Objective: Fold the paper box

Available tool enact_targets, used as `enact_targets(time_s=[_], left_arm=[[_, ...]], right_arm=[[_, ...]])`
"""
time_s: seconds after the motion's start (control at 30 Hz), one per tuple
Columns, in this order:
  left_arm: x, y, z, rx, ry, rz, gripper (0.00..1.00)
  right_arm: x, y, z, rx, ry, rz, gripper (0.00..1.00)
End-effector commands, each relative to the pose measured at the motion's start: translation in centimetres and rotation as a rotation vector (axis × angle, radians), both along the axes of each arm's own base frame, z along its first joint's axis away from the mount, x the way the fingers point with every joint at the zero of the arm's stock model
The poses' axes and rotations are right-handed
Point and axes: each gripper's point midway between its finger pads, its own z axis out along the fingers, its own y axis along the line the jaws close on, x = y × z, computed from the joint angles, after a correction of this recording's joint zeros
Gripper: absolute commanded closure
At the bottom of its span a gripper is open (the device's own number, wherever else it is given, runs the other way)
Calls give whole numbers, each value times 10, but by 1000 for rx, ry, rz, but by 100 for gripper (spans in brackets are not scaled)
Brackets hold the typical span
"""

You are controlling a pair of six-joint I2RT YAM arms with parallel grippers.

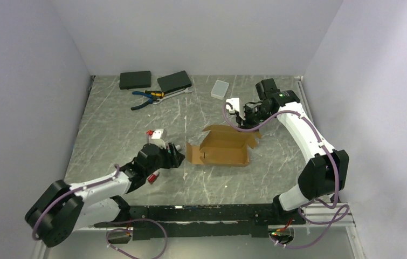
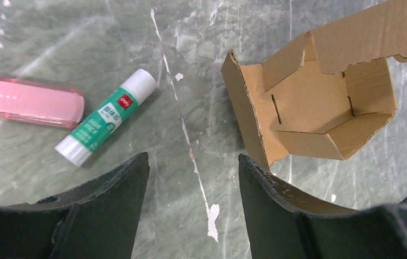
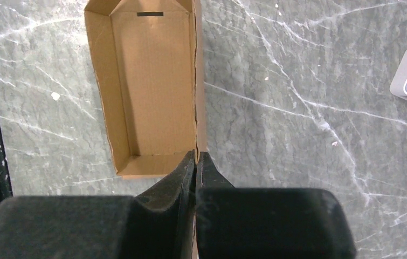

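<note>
Forming a shallow trough, corrugated paper box [image 1: 223, 150] rests.

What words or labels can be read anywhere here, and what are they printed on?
"GLUE STICK": in white letters on the green label of the glue stick.
The red logo and the small characters on that same label are too small to read.
The paper box shows no print.
</note>
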Motion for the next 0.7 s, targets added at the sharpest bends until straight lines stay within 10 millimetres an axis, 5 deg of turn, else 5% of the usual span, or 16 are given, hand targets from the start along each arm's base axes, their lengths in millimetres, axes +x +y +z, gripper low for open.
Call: enact_targets(time_s=[0.0, 0.17, 0.67], left_arm=[[18, -33, 30, -182, -33, -55, 36], [37, -35, 23, -157, -3, -18, 49], [47, -61, 19, -173, -22, -149, 51]], right_arm=[[7, 7, 9, 34, -15, -13, 97], [8, 9, 12, 47, -1, -22, 97], [11, 16, 15, 87, 31, -47, 97]])
